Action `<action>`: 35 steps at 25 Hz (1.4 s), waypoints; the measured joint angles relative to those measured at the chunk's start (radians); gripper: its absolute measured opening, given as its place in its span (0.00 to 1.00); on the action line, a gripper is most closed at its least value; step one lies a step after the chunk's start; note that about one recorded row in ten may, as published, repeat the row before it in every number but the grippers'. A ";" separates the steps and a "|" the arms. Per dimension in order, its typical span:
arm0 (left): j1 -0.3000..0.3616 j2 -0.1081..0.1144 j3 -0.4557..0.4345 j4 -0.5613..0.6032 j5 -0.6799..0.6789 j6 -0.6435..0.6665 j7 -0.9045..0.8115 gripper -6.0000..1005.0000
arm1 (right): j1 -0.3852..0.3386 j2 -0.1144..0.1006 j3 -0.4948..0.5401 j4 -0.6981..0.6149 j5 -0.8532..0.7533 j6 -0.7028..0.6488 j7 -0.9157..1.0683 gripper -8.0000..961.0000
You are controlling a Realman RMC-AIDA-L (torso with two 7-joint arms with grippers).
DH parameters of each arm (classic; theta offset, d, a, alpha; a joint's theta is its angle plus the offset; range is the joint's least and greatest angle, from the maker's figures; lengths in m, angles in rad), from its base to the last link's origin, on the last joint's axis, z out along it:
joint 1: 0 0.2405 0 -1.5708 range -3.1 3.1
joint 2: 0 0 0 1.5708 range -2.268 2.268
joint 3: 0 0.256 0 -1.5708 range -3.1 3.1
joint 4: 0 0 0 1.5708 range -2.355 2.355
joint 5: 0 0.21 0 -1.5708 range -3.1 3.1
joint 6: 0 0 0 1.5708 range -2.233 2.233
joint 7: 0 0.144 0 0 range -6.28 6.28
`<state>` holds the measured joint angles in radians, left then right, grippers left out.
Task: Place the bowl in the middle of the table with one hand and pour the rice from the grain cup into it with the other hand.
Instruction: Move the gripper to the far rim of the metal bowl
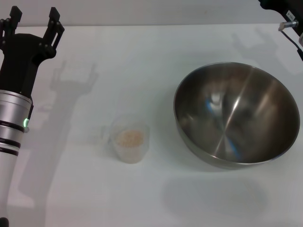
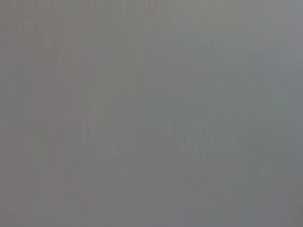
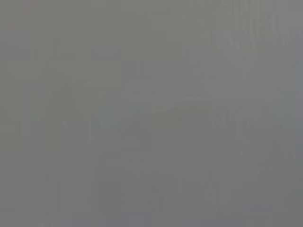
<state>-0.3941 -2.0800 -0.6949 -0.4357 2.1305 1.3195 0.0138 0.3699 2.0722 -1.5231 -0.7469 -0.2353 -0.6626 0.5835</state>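
In the head view the large steel bowl (image 1: 238, 115) sits on the white table (image 1: 142, 56) at the right, empty and shiny inside. The small frosted grain cup (image 1: 130, 142) stands upright left of the bowl, near the middle front, with a heap of pale rice (image 1: 129, 138) inside. My left gripper (image 1: 34, 21) is open and empty at the far left, well behind and left of the cup. Only a bit of my right arm (image 1: 284, 12) shows at the top right corner, behind the bowl. Both wrist views show only plain grey.
The table's far edge (image 1: 156, 24) runs along the top of the head view. Shadows of the arms fall on the white surface behind the cup and the bowl.
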 joint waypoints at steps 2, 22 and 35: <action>0.000 0.000 0.000 -0.001 0.000 0.000 0.000 0.83 | 0.000 0.000 0.001 0.000 0.000 0.000 0.000 0.79; 0.005 0.000 0.000 -0.005 0.000 0.002 0.000 0.83 | 0.000 -0.003 0.000 -0.098 -0.182 0.131 0.168 0.79; 0.007 0.000 0.000 0.001 0.000 0.004 0.000 0.83 | 0.064 -0.048 0.113 -0.135 -0.960 -0.028 0.970 0.78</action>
<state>-0.3868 -2.0800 -0.6949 -0.4350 2.1307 1.3231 0.0138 0.4336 2.0241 -1.4102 -0.8818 -1.1954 -0.6910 1.5535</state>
